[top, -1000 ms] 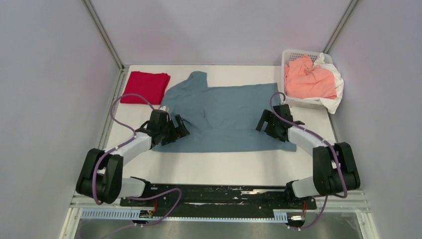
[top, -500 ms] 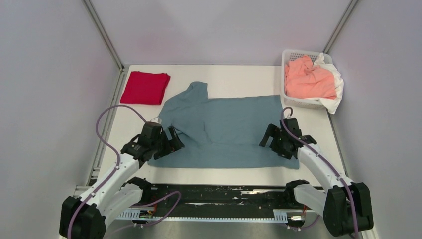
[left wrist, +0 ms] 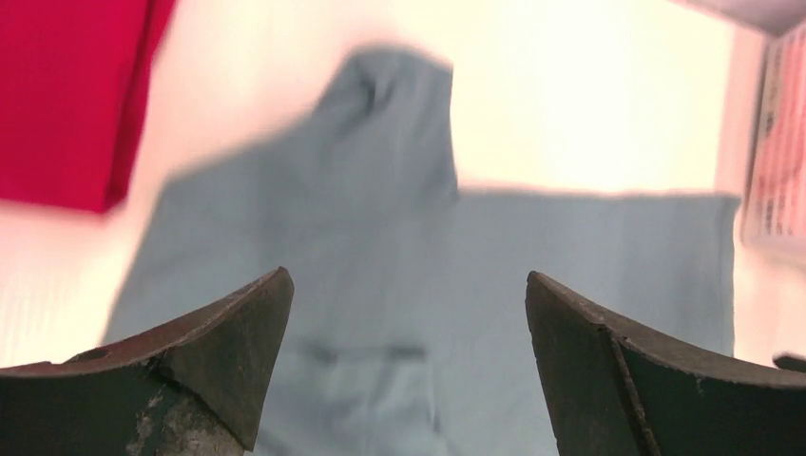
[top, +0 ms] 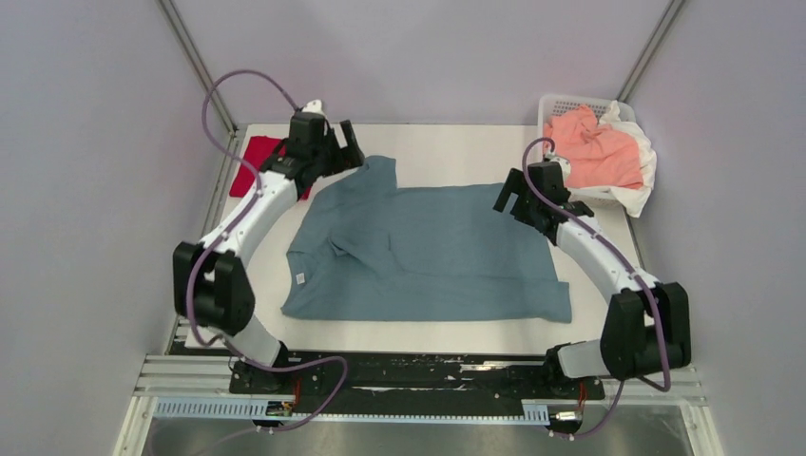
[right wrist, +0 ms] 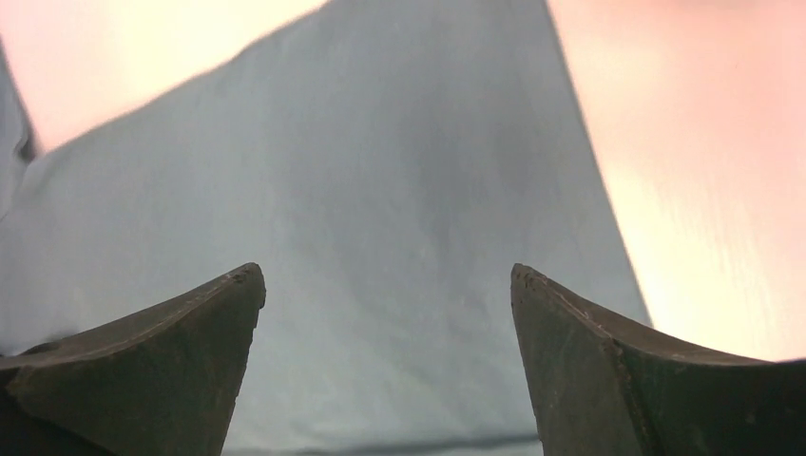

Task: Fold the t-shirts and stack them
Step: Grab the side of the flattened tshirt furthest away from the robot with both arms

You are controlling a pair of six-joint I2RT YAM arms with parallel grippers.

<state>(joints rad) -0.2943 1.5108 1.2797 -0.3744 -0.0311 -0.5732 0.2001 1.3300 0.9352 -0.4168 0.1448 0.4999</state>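
Note:
A dusty teal-blue t-shirt (top: pixel 428 252) lies spread flat in the middle of the table, one sleeve pointing to the back. A folded red t-shirt (top: pixel 249 163) lies at the back left, partly hidden by my left arm. A salmon-pink t-shirt (top: pixel 594 147) is bunched in the basket. My left gripper (top: pixel 346 150) is open and empty above the teal sleeve; the left wrist view shows the teal shirt (left wrist: pixel 409 237) and the red shirt (left wrist: pixel 67 95) below it. My right gripper (top: pixel 509 199) is open and empty over the teal shirt's far right corner (right wrist: pixel 380 218).
A white perforated basket (top: pixel 554 106) stands at the back right, with a white cloth (top: pixel 642 171) hanging over its rim. The basket's edge shows in the left wrist view (left wrist: pixel 775 142). Enclosure walls stand at the left, back and right.
Both open grippers pressed on the teal shirt's near side and drew it toward the front edge. They have lifted off and moved to the shirt's far side. The shirt now lies flatter and nearer.

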